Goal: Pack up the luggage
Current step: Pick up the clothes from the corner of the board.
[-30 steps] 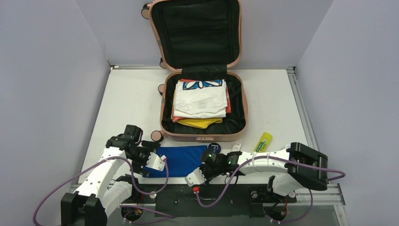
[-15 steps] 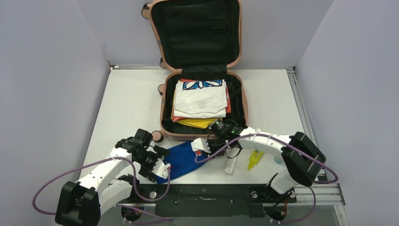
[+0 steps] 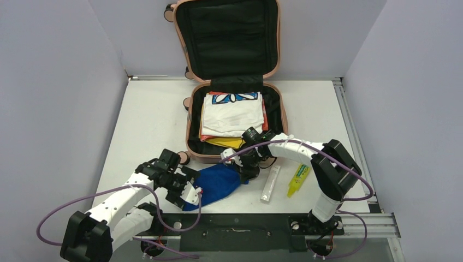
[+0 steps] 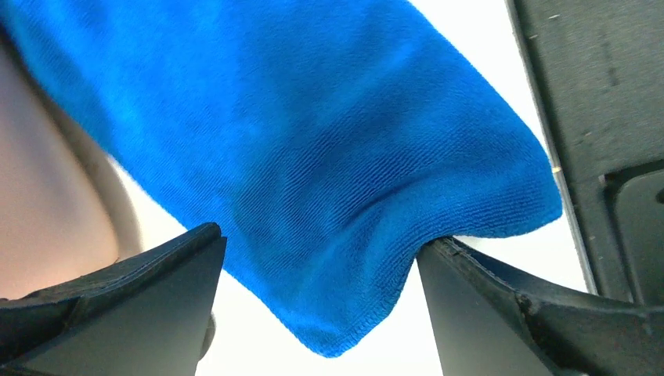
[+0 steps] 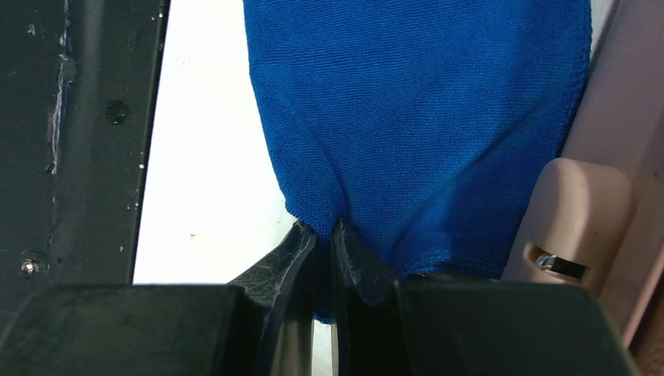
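The left fingers stand wide apart at the near left end of the blue microfibre cloth. In the left wrist view the cloth's hemmed edge sags into the gap between them and brushes one finger, but nothing is clamped. They seem placed to bracket that trailing end, so it can be gathered or steadied.

Beyond them, the cloth bunches and rises toward the right fingers, which are pinched tight on a fold of its far end. Gripping a corner this way lets the arm drag the whole cloth along the surface.

Just past the right fingers lies the luggage. It is flat and open, its lid propped upright against the back wall, and its peach front wall almost touches the held cloth. Folded clothes already fill its base, so the cloth probably goes on top.

To the right of the right fingers, a white tube and a yellow-green bottle lie on the surface, not yet packed.
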You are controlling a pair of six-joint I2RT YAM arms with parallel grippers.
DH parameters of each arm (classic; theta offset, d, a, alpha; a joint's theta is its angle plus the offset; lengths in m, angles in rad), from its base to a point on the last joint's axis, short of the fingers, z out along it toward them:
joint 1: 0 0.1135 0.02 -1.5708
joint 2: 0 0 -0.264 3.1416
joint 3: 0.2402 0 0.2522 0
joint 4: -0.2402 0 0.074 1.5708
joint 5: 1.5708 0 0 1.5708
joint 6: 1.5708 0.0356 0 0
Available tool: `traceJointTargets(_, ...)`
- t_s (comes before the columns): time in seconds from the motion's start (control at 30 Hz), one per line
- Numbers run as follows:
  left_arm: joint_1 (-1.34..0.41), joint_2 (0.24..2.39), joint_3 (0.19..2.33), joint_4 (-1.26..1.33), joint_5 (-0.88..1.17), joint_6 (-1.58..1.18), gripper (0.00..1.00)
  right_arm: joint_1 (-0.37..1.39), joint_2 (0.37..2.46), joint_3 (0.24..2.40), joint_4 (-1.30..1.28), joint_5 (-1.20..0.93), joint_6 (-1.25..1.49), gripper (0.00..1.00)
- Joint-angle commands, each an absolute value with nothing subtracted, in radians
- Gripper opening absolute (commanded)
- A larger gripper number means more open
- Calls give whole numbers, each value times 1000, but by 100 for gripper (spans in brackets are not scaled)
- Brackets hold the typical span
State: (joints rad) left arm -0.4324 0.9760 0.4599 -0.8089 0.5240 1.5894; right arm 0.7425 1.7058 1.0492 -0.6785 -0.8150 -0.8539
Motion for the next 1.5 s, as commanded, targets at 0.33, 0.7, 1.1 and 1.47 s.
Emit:
traceJointTargets(0.33, -443, 853, 703, -1050, 597, 1405, 97, 693, 1696, 1082, -585, -886, -810, 5)
traceJointTargets(0.7, -674, 887, 582, -917, 483, 1189, 87, 667, 1746, 1136, -596, -904, -773, 5)
traceJointTargets(1.1, -877, 1019, 577, -819, 291, 1028, 77, 554, 1855, 1230, -625, -1060, -711, 5)
traceJointTargets(1.47, -972, 1089, 568, -735, 192, 908, 74, 503, 1926, 1263, -645, -1119, -673, 5)
